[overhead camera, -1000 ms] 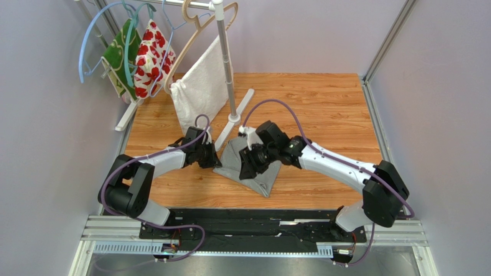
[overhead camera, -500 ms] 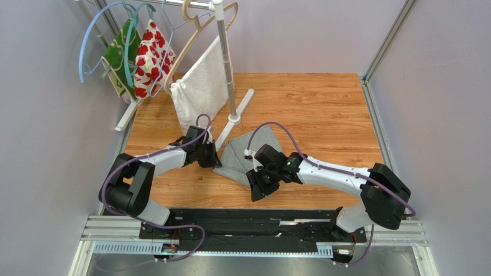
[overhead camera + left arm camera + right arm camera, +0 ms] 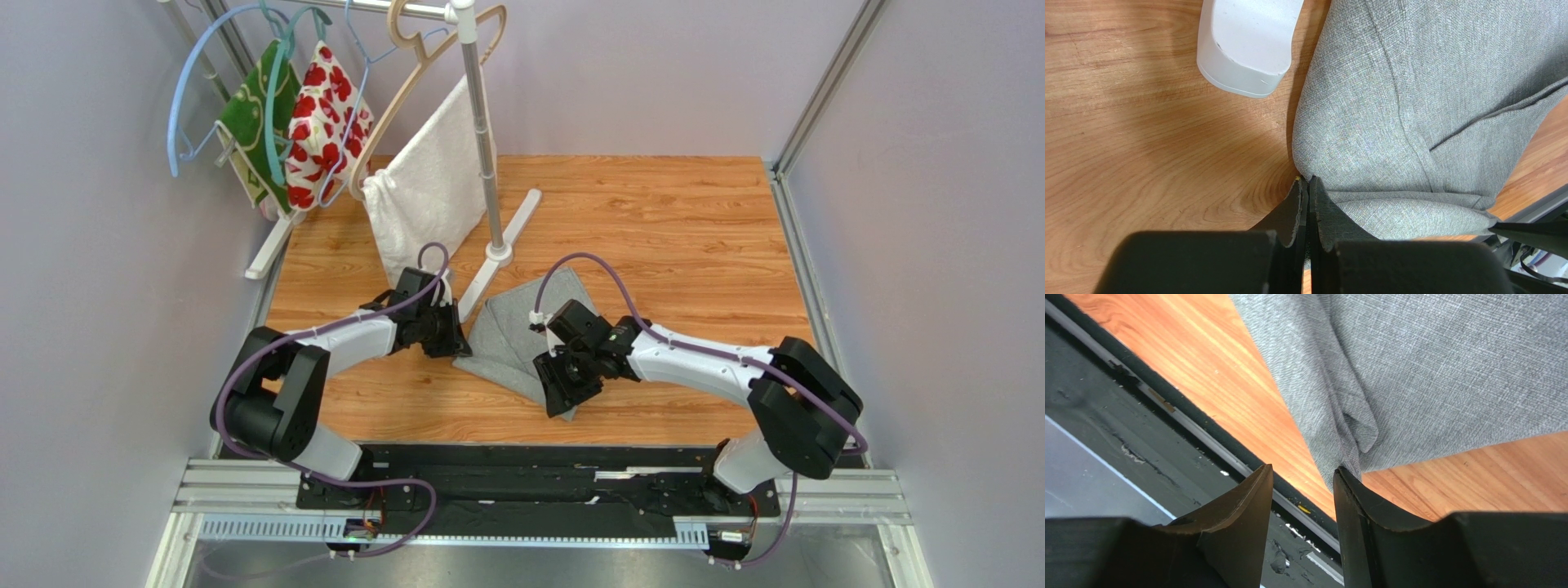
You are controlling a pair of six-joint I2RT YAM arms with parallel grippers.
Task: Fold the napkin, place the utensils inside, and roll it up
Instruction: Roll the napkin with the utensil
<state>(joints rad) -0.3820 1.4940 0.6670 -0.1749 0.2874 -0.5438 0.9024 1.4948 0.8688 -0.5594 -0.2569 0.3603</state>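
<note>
Ok, far left at the back: flowered fabrics (image 3: 321, 110) on hangers, and a white towel (image 3: 423, 184) hanging on the rack (image 3: 478, 135) beside them.

My left gripper (image 3: 1308, 184) is low over the table (image 3: 687, 233), jaws pressed together. The tips touch the left edge of the napkin (image 3: 509, 328), and I can't tell if any cloth is caught between them. The white rack foot (image 3: 1247, 43) sits just beyond, near that same edge.

The napkin lies on the table at centre, between my two grippers. It's grey and folded over itself, with a crease running across it and a doubled layer along its near side. One corner points toward the near table edge.

My right gripper (image 3: 1303, 474) is at that near corner, jaws apart with nothing between them. One fingertip (image 3: 1346, 478) touches the bunched tip of the cloth; the other hangs over the black rail (image 3: 1168, 416) at the table's near edge.
</note>
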